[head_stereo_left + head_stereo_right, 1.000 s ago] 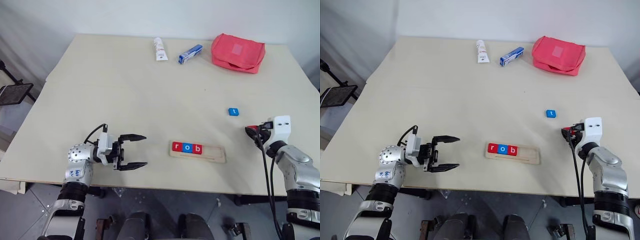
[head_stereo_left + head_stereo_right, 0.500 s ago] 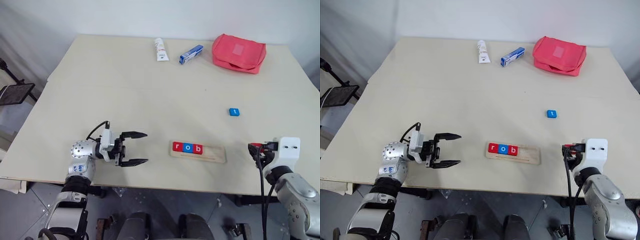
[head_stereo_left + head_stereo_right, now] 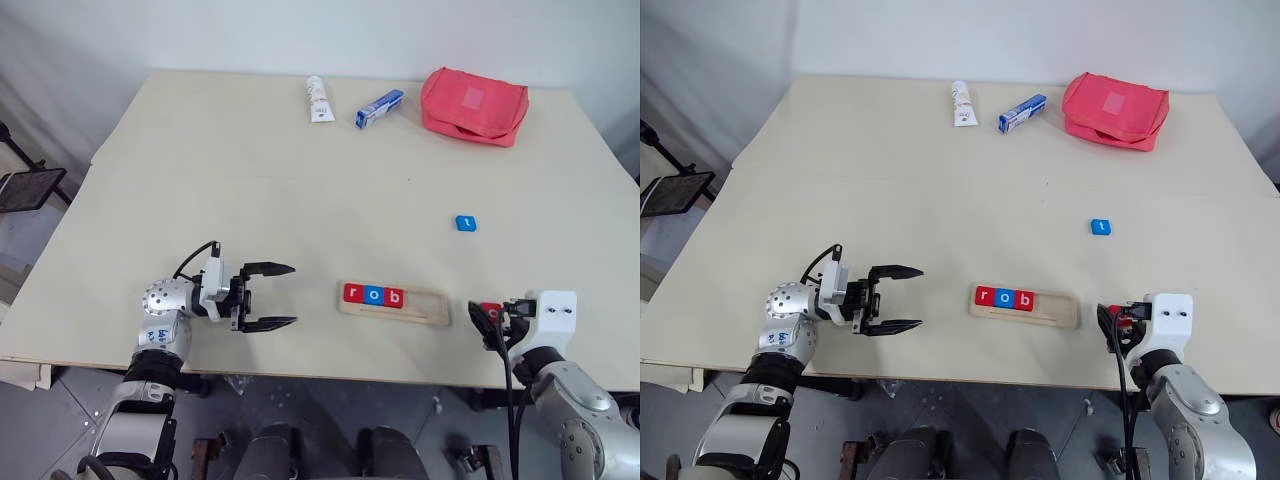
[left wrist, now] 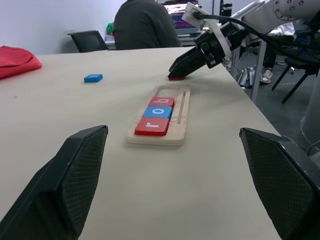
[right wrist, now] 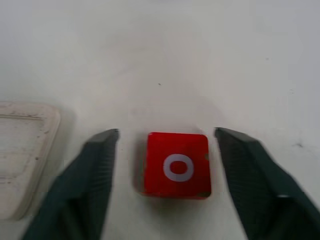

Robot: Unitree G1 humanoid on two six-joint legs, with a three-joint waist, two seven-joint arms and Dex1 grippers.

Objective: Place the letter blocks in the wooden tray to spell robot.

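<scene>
red letter block [image 5: 177, 165], white "o"

The wooden tray [image 3: 395, 305], a long pale strip, is lying flat near the front edge of the surface, its long side running left to right. Three letter blocks are sitting in its left part, touching each other: a red "r" [image 3: 353, 293], a blue "o" [image 3: 374, 295] and a red "b" [image 3: 395, 297]. The right part of the tray is staying free. A red "o" block [image 5: 177, 164] is lying flat on the surface just right of the tray. A blue "t" block [image 3: 465, 223] is lying farther away, well apart, to the right.
</scene>
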